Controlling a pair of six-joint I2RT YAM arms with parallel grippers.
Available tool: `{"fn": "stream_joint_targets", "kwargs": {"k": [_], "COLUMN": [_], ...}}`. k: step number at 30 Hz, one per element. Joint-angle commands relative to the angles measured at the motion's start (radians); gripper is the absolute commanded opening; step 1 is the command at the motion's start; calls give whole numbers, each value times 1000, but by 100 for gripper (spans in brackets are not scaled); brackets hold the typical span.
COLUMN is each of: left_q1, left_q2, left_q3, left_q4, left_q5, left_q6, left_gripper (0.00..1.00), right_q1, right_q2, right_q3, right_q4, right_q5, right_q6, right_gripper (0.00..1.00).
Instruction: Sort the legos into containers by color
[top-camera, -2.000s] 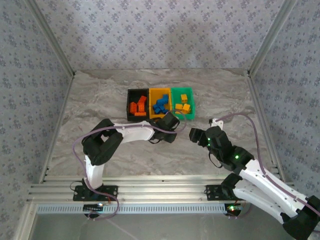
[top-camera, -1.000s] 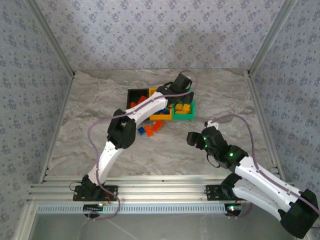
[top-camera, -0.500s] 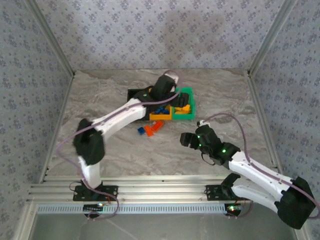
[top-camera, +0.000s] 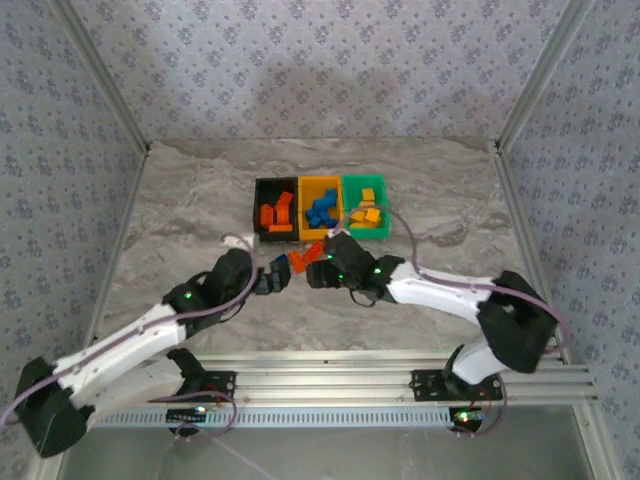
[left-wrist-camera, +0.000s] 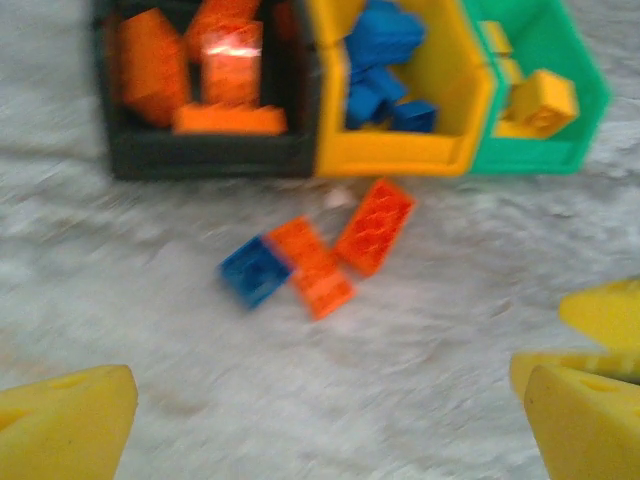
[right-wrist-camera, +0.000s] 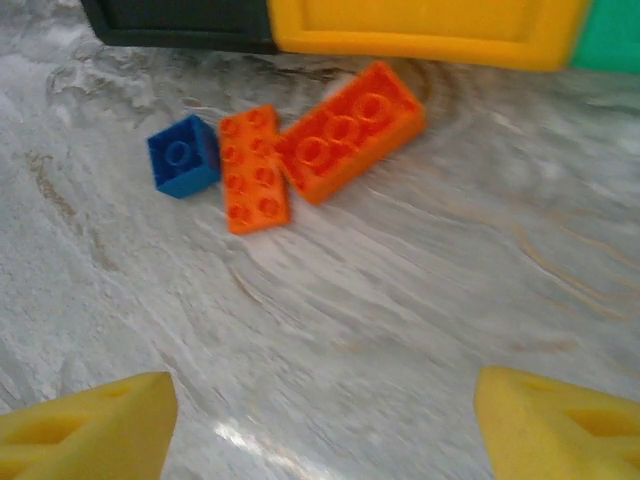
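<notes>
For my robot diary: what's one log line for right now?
left pincer: open; right pincer: open; blue lego, two orange legos loose on table

You've got three loose legos clustered on the table, just in front of the containers, about where the left and middle ones join.

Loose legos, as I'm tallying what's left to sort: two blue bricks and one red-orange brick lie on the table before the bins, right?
No, the counts are swapped: one blue brick and two red-orange, one studs up and one upside down, lie on the table before the bins. The right wrist view shows it.
</notes>
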Motion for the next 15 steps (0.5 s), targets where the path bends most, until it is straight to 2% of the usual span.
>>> {"fn": "stream_joint_targets", "kwargs": {"k": [1,7,15], "left_q1": [36,67,72], "left_q2": [-150,-364,-393], "left_q3": [-57,-121,-124], "left_q4": [-155,-268,-294], "left_q5": [-83,-90,-83], "left_q6": [-109,-159,-152], "left_gripper": [100,99,99], "right_q1": [12,19,20], "right_q2": [119,333,506], "right_q3": [124,382,575], "right_q4": [5,-79,-162], "right_q5": [-31,-45,-40], "right_q6": [-72,-146,-188], "right_gripper": [76,68,60]}}
